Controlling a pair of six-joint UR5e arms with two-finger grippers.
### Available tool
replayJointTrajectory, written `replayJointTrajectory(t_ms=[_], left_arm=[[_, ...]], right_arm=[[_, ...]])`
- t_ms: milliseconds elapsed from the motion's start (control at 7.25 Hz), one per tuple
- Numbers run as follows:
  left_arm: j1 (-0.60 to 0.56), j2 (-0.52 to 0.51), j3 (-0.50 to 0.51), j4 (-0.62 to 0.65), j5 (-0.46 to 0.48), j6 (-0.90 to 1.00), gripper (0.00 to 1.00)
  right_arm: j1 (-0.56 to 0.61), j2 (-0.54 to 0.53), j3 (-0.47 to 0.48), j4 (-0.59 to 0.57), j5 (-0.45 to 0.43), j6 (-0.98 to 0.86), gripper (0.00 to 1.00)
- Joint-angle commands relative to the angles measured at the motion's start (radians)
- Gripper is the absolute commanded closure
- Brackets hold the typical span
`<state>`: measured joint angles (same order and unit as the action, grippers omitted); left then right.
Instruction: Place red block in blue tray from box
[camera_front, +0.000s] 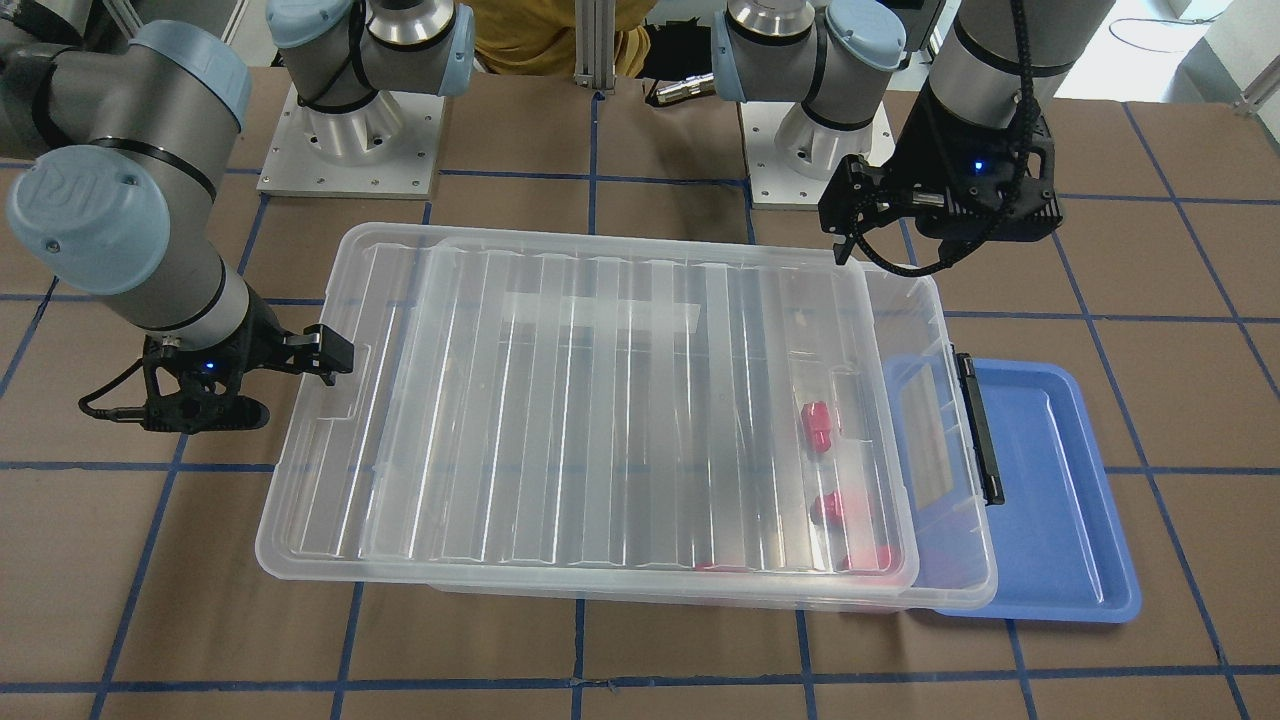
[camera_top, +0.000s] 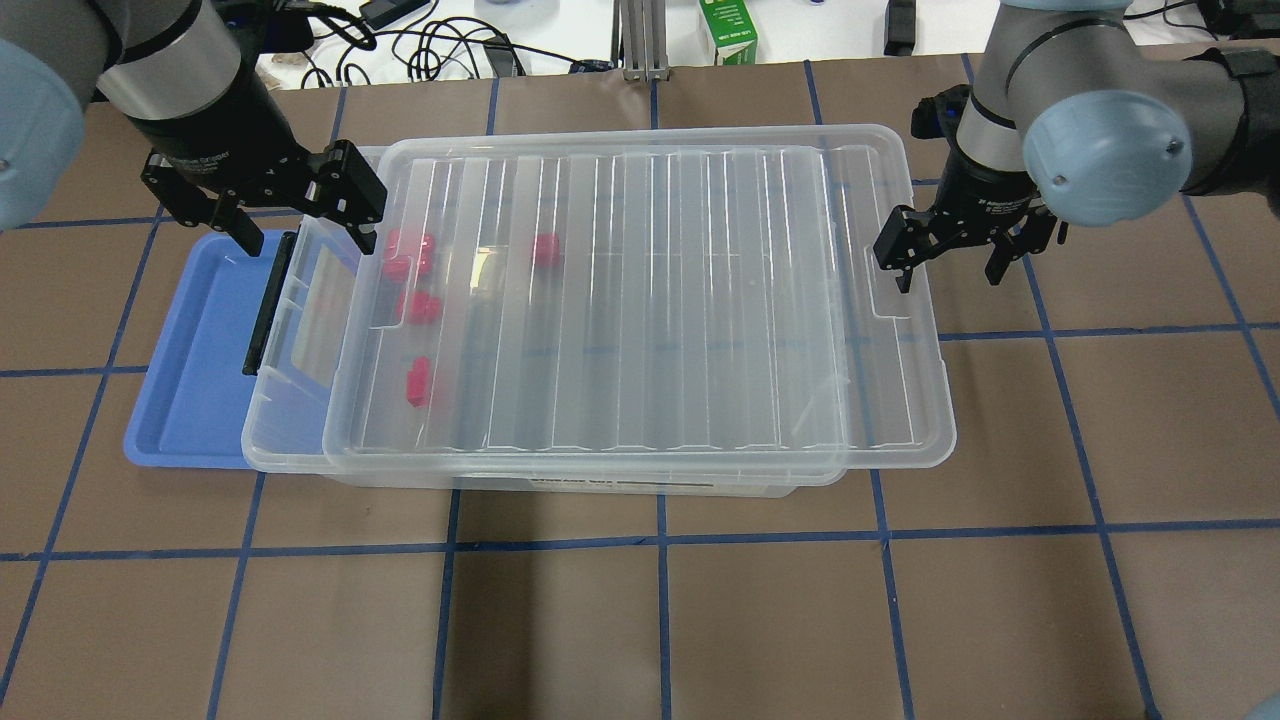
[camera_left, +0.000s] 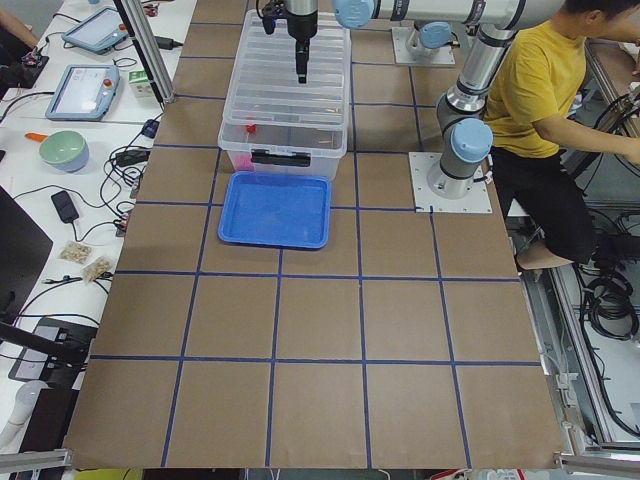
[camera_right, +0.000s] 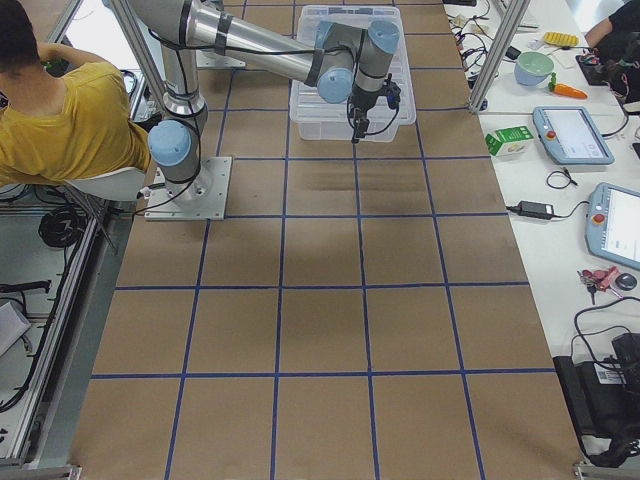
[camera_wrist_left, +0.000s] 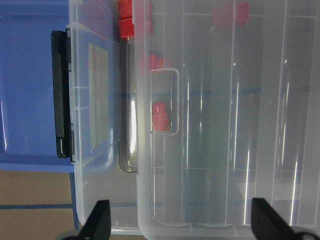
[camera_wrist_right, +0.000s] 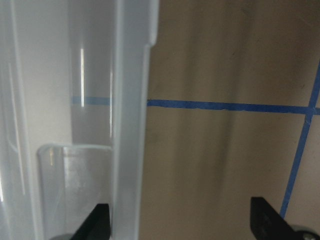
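Observation:
The clear box (camera_top: 300, 400) stands mid-table. Its ribbed lid (camera_top: 640, 300) lies shifted toward my right, baring the end with the black latch (camera_top: 268, 300). Several red blocks (camera_top: 418, 382) lie inside near that end, seen through the lid, also in the left wrist view (camera_wrist_left: 160, 117) and front view (camera_front: 817, 425). The blue tray (camera_top: 190, 370) sits partly under the latch end and holds nothing I can see. My left gripper (camera_top: 300, 220) is open and empty above the latch end. My right gripper (camera_top: 945, 262) is open and empty, straddling the lid's far edge (camera_wrist_right: 132, 125).
A green carton (camera_top: 728, 30) and cables lie past the table's far edge. Both arm bases (camera_front: 350, 140) stand on the robot's side of the table. A person in a yellow shirt (camera_left: 545, 80) sits behind them. Brown table surface with a blue tape grid (camera_top: 660, 600) lies around the box.

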<state>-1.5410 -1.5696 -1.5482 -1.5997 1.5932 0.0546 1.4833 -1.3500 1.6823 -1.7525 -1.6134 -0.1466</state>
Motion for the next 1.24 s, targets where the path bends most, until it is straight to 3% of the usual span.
replayJointTrajectory(t_ms=[0,1103], left_arm=[[-0.001,-0.004,0.0,0.012,0.001,-0.007,0.0],[-0.001,-0.003,0.0,0.012,0.001,-0.01,0.0]], right_arm=[[-0.005,0.0,-0.003,-0.001,-0.016,-0.024,0.0],[-0.024,-0.009,-0.019,0.011,-0.06,-0.103,0.0]])
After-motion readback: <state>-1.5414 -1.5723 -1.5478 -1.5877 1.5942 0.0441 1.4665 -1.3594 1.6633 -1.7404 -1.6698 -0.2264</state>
